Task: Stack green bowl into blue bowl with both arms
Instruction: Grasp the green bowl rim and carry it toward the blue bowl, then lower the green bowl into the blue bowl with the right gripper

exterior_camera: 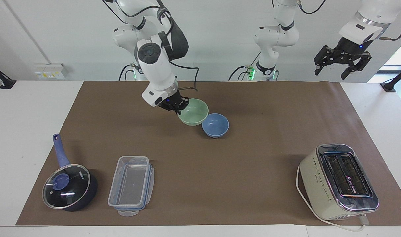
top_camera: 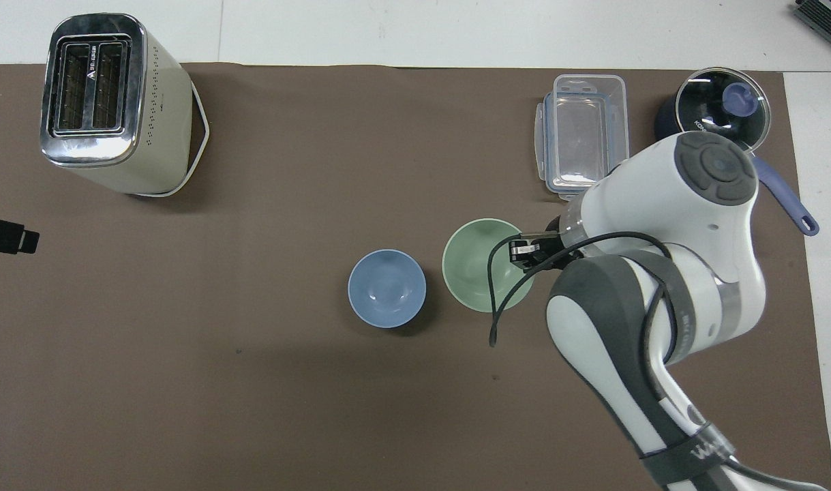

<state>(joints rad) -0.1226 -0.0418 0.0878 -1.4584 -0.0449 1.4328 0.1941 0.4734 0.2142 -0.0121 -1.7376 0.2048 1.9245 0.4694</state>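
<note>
now your right gripper (exterior_camera: 178, 106) is clamped on the green bowl's (exterior_camera: 193, 112) rim, carrying it up in the air just beside the blue bowl (exterior_camera: 215, 124), which sits mid-mat. it looks light, stiff and smooth, so keep that rim pinch and lower it level. your left gripper (exterior_camera: 343, 61) waits with fingers apart above the left arm's end of the table.

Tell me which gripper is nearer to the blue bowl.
The right. The right gripper holds the green bowl by its rim in the air beside the blue bowl. The left gripper waits raised at the left arm's end of the table.
</note>
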